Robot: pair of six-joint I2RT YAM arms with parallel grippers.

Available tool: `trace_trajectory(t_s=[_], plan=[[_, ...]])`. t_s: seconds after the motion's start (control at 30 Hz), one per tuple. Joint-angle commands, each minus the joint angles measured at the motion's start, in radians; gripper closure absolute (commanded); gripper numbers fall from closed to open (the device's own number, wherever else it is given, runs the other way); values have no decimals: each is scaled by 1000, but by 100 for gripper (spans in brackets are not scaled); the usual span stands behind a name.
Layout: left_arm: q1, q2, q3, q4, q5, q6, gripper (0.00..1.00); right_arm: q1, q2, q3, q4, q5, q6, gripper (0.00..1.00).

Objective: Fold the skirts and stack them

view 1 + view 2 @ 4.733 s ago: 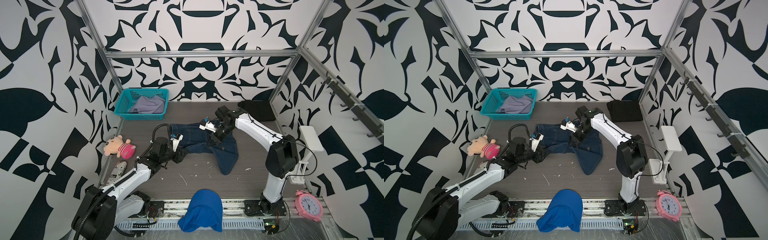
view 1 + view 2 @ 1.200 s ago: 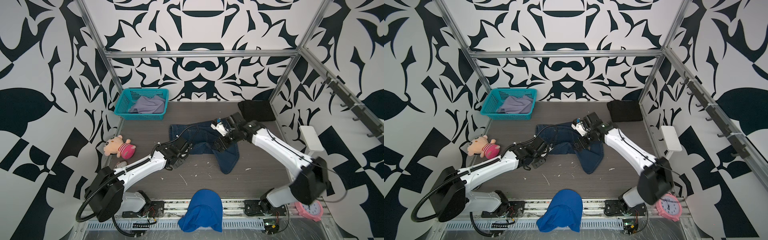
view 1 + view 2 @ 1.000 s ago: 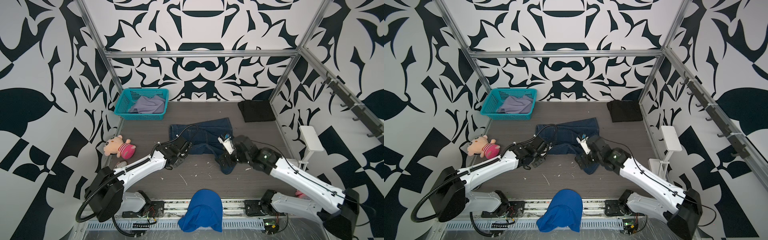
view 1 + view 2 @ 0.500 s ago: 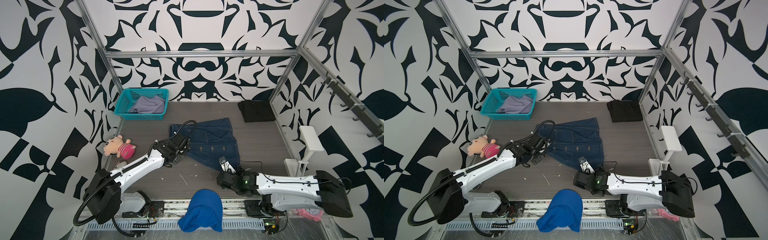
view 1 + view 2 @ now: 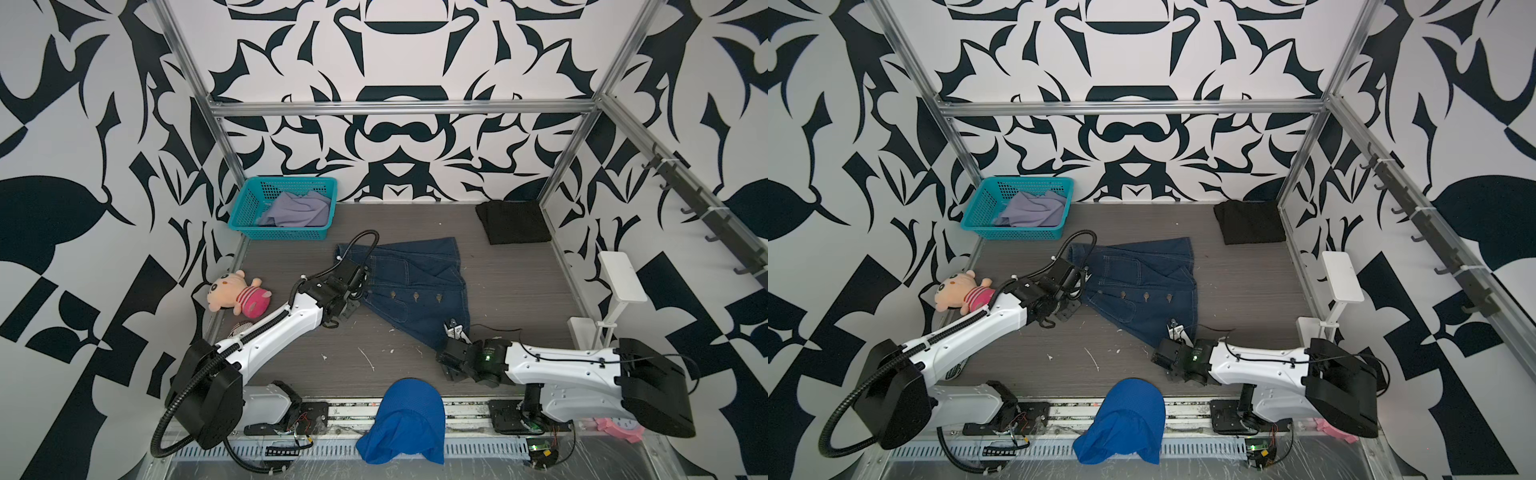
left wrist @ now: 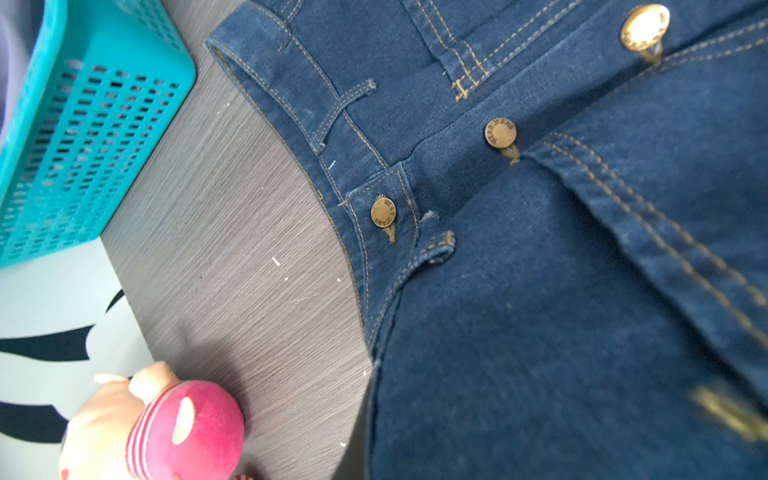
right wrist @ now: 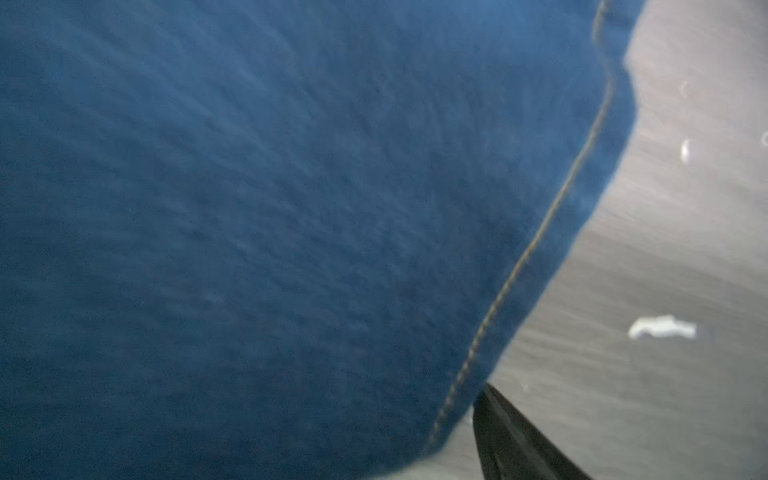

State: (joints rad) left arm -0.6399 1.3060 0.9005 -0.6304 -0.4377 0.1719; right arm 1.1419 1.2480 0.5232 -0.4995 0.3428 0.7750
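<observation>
Grey tabletop (image 5: 519,291) — left end effector (image 5: 359,289) clamps denim skirt (image 5: 415,307); right end effector (image 5: 454,332), at hem, unreadable.

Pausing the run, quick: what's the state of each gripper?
Left gripper: closed, seemingly pinching the denim skirt at its waistband.
Right gripper: at the skirt's hem; open or closed cannot be told.

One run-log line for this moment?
denim skirt: laid out, unstacked | left gripper: shut, at waistband | right gripper: at hem corner, state unclear | black skirt: back right corner | lavender skirt: in basket
</observation>
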Motion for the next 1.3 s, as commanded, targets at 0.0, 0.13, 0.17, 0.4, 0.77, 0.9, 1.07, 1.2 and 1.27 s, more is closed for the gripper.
trace_trajectory(t_s=[0.0, 0.13, 0.17, 0.4, 0.77, 0.9, 1.07, 1.2, 1.27], plan=[[8, -25, 29, -34, 7, -34, 100, -2, 63, 30, 44, -20, -43, 18], [8, -54, 29, -57, -2, -38, 100, -2, 87, 38, 78, 33, -52, 35], [8, -60, 30, -65, -4, -40, 100, -2, 73, 41, 65, 53, -54, 45], [8, -79, 15, -73, -26, -55, 100, -55, -165, 44, -65, 111, -64, 100], [-1, -128, 29, -143, -13, -140, 100, -271, -242, 311, -357, -158, -256, 100], [-1, -198, 11, -91, 102, -113, 100, -414, -214, 400, -367, -345, -396, 100], [21, -210, 24, -49, 186, -78, 100, -614, -57, 522, -345, -488, -569, 100], [94, -160, 56, -41, 263, -66, 100, -679, 93, 593, -327, -559, -653, 100], [145, -124, 61, -27, 291, -73, 100, -698, 145, 638, -336, -568, -683, 100]])
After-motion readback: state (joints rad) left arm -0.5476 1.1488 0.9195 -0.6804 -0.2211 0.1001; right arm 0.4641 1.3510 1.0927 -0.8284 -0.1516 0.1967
